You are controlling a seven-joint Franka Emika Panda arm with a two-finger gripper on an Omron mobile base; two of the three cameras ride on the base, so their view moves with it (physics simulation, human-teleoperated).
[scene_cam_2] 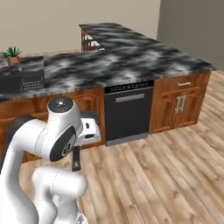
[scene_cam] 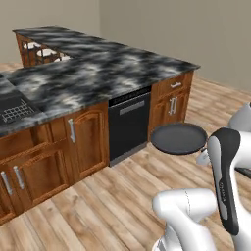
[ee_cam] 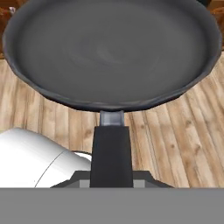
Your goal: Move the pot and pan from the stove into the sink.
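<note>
**Pan held by its handle above the kitchen floor**

Left to right, left base view: the sink (scene_cam: 14, 110) sits at the far left edge, a dark basin with a wire rack, recessed in the black-and-white marbled counter (scene_cam: 93, 73). Below the counter are brown wooden cabinets (scene_cam: 83, 139), then a black dishwasher (scene_cam: 129, 125), then more cabinet doors. Right of these, the pan (scene_cam: 178, 138) hangs level in the air over the wooden floor (scene_cam: 98, 206), well apart from the sink and above counter height.

Pan appearance: round, shallow, dark grey, matte inside, nothing in it, with a slightly wavy rim. In the hand view a short grey neck joins the bowl to a long, flat black handle (ee_cam: 111, 155).

The gripper (ee_cam: 111, 181) is closed on that handle; the handle runs straight down between the finger tips in the hand view.

Right base view: a small potted plant (scene_cam_2: 13, 54) stands on the counter at far left.

No brand, label or readable writing on pan, dishwasher or cabinets.
</note>
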